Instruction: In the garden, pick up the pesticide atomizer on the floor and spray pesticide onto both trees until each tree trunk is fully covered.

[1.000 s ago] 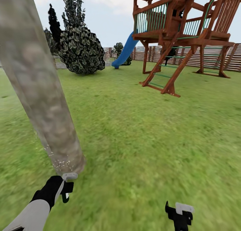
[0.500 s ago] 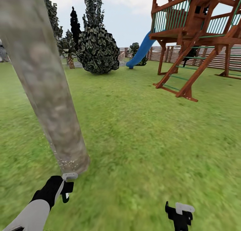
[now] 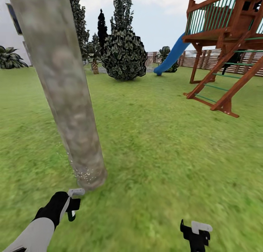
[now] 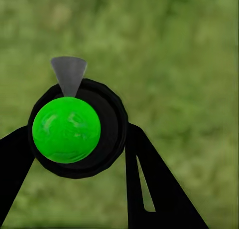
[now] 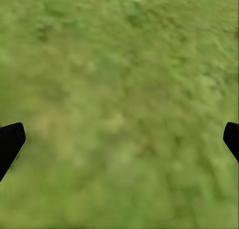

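Garden lawn with wooden play tower and blue slide: mottled tree trunk speckled white at its foot; left claw, just short of it, clamped on the pesticide atomizer; right claw spread apart above grass.

Rough, mottled matt bark covers the tree trunk; the play tower is smooth reddish-brown wood.
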Available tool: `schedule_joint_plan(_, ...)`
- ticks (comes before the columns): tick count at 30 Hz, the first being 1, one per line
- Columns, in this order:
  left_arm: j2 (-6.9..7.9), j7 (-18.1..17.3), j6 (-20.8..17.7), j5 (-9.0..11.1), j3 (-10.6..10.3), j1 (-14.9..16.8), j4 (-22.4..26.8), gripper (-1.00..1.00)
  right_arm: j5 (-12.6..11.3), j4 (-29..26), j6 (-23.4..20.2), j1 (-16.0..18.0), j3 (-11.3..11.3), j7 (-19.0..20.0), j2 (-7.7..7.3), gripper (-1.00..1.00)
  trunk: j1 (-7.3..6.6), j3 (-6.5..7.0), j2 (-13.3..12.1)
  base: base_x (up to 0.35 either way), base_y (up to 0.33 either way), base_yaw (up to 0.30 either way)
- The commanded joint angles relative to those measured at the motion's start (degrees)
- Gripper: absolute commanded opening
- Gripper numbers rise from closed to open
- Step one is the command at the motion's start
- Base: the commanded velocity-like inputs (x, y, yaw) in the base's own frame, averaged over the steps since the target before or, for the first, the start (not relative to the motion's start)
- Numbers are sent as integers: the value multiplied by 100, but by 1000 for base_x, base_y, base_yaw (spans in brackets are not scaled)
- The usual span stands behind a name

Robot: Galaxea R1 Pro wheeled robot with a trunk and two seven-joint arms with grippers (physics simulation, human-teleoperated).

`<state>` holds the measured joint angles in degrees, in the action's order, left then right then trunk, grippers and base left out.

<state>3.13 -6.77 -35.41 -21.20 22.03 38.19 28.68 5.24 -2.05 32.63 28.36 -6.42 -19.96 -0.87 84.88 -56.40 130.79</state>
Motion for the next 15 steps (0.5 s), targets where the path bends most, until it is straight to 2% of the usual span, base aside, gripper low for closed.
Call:
schedule_joint_plan(1,-5,-53,-19,-64,36,6,8,-100,56,4,15,3,-44,-17,0,100,-1,-5,2,42,-11,277)
schedule_joint_plan(4,-6,-53,-19,-65,30,4,6,-100,56,4,15,3,-44,-17,-1,100,-1,-5,2,169,-151,138)
schedule_joint_plan(12,-12,-53,-19,-67,29,5,6,-100,56,5,15,3,-44,-17,2,100,-1,-5,2,200,-205,9)
schedule_joint_plan(15,-14,-53,-19,-64,29,6,8,-100,55,4,15,3,-44,-17,3,100,-1,-5,2,154,-241,165)
